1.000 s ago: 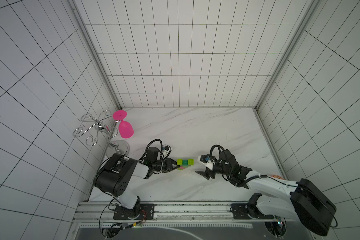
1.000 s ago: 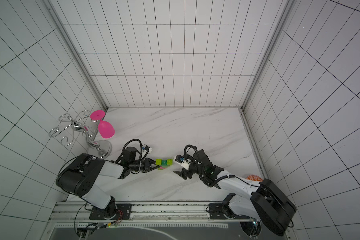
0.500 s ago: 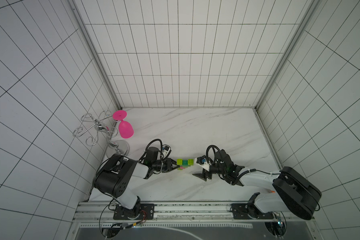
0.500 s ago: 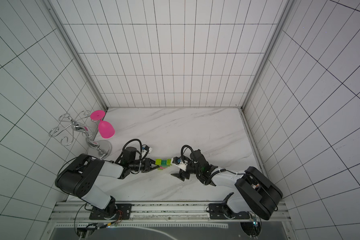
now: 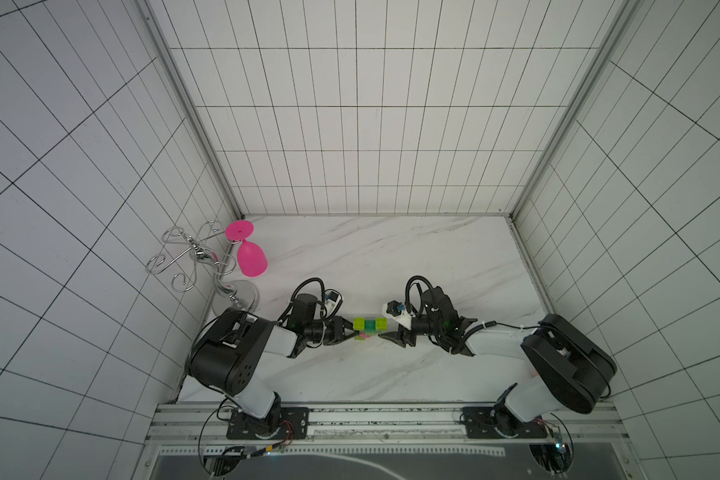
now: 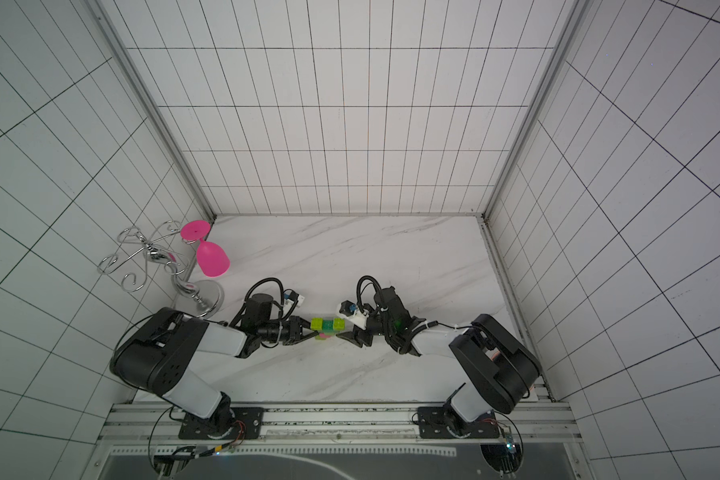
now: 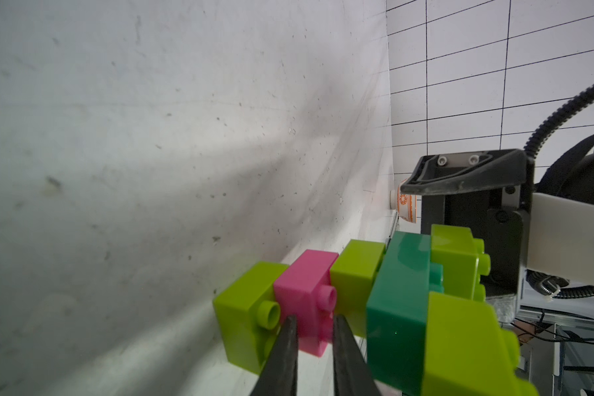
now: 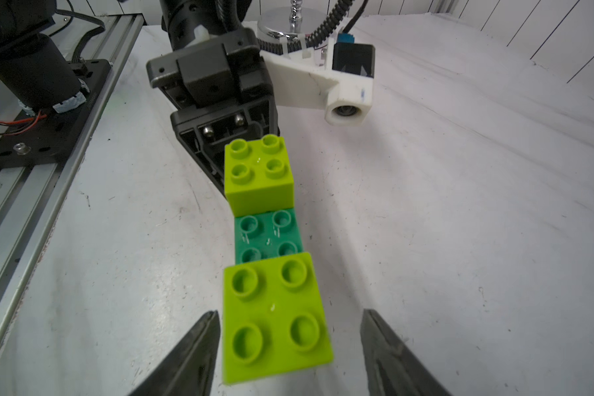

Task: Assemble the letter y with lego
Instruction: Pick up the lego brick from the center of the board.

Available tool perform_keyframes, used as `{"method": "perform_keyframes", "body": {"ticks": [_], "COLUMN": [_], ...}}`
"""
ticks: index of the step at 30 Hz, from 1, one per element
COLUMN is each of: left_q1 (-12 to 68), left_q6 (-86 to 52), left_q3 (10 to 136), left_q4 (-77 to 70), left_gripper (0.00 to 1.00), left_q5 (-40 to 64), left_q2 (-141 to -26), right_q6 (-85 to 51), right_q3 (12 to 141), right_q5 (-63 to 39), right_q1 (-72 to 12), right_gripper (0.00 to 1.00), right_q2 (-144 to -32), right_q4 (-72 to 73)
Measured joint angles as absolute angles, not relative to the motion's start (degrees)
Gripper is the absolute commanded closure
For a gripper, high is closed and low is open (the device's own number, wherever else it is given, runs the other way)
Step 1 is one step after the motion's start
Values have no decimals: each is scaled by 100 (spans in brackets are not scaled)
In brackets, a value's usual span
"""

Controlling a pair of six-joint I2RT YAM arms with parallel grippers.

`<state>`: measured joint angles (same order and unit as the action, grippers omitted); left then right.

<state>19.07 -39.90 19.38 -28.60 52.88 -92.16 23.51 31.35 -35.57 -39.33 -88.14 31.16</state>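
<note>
The letter y (image 5: pixel 368 327), six joined bricks, sat between the two claws, which faced each other tip to tip low over the marble desk (image 5: pixel 391 257); whether the bricks touched the desk could not be told. The left claw (image 7: pixel 314 325) was pressed together on the pink brick (image 7: pixel 304 291) of the stem, one finger on each flank. On one side of that grip sat the lime end brick (image 7: pixel 247 308); on the other, a second lime brick (image 7: pixel 355 274) joined the dark green crossbar (image 8: pixel 268 236). The crossbar carried a lime tip at each end. The far tip (image 8: pixel 258 178) stood just in front of the left claw's housing; the near tip (image 8: pixel 275 319) sat between the fingers of the right claw (image 8: pixel 290 313). The right claw was spread and not gripping: one finger stood just beside the near tip's side, the other clearly apart from it, with bare desk showing in the gap. A pink goblet (image 5: pixel 250 259) hung by its foot from a wire rack (image 5: pixel 192 253), well apart from the left claw, on the side of that arm away from the right claw
</note>
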Motion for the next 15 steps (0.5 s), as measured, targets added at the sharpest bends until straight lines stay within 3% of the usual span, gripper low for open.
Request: {"method": "perform_keyframes", "body": {"ticks": [10, 15], "left_q1": [1905, 1900], "left_q6": [-3977, -3975], "left_q3": [1944, 1949], "left_q4": [-2849, -2851], "left_gripper": [80, 80], "left_q5": [5295, 5304], "left_q2": [-9225, -9233], "right_q6": [2585, 2663], "right_q3": [3452, 3575], "right_q5": [-3813, -3861], "right_q1": [-3903, -3903], "right_gripper": [39, 48], "right_q2": [-8971, -9002], "right_q4": [2576, 2355]}}
